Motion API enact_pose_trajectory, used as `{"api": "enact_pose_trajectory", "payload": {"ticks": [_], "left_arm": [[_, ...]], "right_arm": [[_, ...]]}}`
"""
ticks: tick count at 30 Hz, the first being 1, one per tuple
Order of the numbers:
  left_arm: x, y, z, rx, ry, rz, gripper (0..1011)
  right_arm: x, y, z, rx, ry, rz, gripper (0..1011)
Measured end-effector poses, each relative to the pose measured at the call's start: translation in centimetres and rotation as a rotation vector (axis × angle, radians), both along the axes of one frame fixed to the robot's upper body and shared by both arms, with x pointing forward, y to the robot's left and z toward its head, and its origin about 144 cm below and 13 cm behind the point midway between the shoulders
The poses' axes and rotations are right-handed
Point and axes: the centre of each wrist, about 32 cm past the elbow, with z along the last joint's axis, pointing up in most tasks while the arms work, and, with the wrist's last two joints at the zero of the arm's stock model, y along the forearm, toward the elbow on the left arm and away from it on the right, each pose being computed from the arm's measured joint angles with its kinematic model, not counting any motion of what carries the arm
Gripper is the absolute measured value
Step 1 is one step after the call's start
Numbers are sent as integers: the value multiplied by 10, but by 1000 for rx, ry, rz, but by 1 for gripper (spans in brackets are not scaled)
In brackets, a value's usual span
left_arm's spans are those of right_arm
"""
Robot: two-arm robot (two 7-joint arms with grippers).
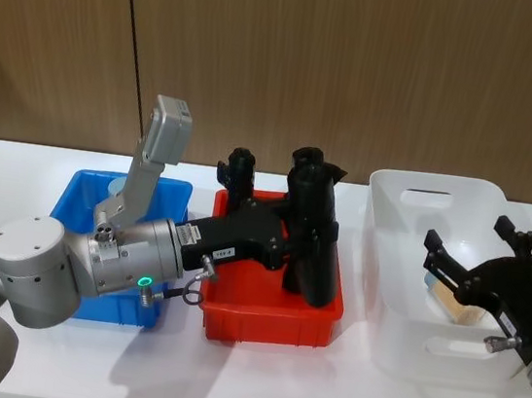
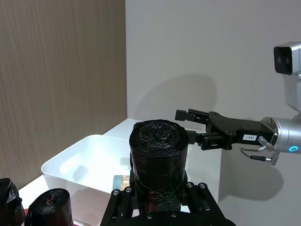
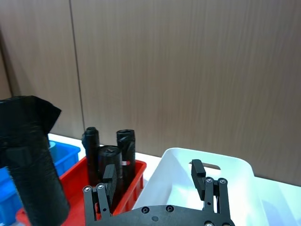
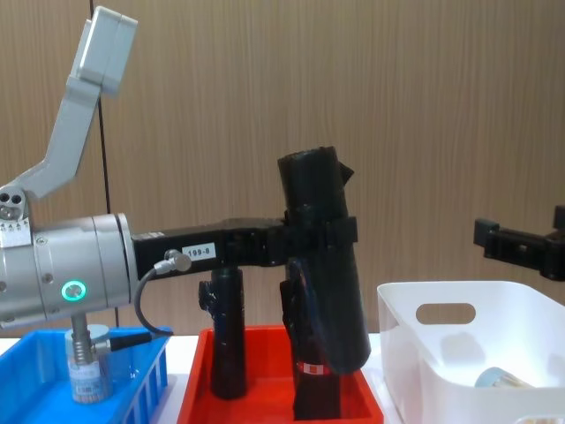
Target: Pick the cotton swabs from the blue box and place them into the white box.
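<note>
Black cylinder (image 4: pixel 325 265), not a swab tub, sat clamped in the left gripper (image 4: pixel 322 237) above the red tray (image 1: pixel 265 319). The right gripper (image 1: pixel 477 271) hovered spread over the white box (image 1: pixel 403 276), where one cotton swabs tub (image 4: pixel 500 379) lay. Next likely required returning to the blue box (image 1: pixel 85 197); its remaining tub (image 4: pixel 88 375) was partly seen from the chest.

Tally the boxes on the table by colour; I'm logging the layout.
Blue box: 1
Red tray: 1
White box: 1
Total: 3
</note>
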Motion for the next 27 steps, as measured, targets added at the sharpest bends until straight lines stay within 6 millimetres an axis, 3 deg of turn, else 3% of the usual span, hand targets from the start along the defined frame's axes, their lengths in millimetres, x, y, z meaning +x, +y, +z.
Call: {"api": "enact_pose_trajectory", "payload": {"ticks": [27], "left_arm": [[0,0,0,3,1,-2,470]], "right_arm": [[-1,-18,16,-15,131,268,1001]]}}
